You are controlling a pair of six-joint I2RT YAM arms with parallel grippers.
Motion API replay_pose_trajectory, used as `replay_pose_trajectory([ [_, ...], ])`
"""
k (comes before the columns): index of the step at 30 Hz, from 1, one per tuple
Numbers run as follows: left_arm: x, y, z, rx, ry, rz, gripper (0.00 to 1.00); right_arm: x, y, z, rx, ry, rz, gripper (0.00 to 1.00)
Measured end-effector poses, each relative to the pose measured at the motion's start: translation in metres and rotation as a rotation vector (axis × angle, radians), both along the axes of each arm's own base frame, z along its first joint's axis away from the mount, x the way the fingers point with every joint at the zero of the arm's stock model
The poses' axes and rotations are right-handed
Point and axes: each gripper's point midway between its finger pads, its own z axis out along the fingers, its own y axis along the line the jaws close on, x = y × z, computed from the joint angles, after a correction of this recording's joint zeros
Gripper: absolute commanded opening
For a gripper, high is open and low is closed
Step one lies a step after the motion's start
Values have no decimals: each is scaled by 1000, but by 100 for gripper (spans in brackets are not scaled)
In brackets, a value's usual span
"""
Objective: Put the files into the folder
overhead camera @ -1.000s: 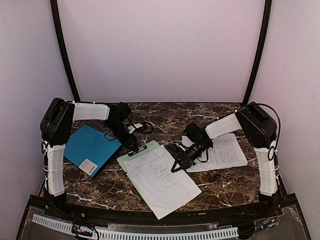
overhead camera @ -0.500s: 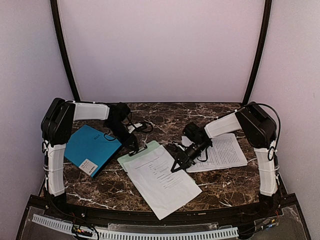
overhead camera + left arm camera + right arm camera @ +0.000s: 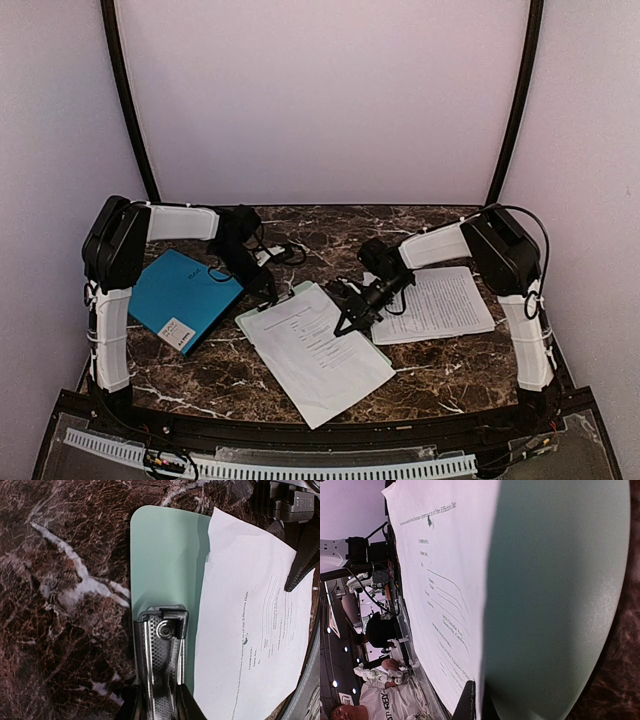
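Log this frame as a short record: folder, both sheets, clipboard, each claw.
folder: closed, left of the clipboard
first sheet: lying on the pale green clipboard, beside its metal clip, not under it
second sheet: flat, right of the clipboard, outside the folder
left claw: at the clip; grip unclear
right claw: tip on first sheet; grip unclear

Lab booth; white walls (image 3: pixel 320 100), marble table (image 3: pixel 440 370)

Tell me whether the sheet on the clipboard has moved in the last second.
Yes. The sheet slid left, toward the unmoved teal folder, covering more of the green clipboard.
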Motion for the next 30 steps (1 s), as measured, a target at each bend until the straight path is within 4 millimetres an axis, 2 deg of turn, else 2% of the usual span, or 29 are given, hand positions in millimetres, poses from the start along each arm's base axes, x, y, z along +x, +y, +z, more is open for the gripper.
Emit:
replay_pose_trajectory([
  [21,-1,-2,-1,23,-13,-6,1,-8,-4,1,-26,69,20,0],
  [30,-1,-11,-2,48,-57,-26,1,-9,1,5,-2,138,-5,0],
])
